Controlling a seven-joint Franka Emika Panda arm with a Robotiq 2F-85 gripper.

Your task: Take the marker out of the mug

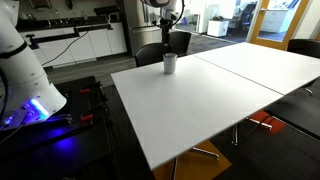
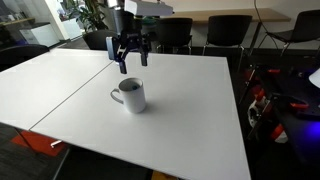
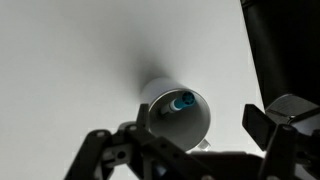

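Note:
The mug (image 2: 131, 96) is a small light grey-white cup standing upright on the big white table (image 2: 190, 120); it also shows in an exterior view (image 1: 170, 63). In the wrist view I look down into the mug (image 3: 190, 125) and see the marker (image 3: 181, 102) leaning inside it, with a teal-blue end up. My gripper (image 2: 131, 60) hangs open above the mug, apart from it. In the wrist view its fingers (image 3: 190, 135) spread to either side of the mug and hold nothing.
Black chairs (image 2: 222, 32) stand along the far side of the table. A seam (image 2: 75, 85) splits the tabletop into two panels. Red-orange gear (image 2: 262, 105) lies on the floor beside the table. My white base with blue light (image 1: 30, 95) stands off the table.

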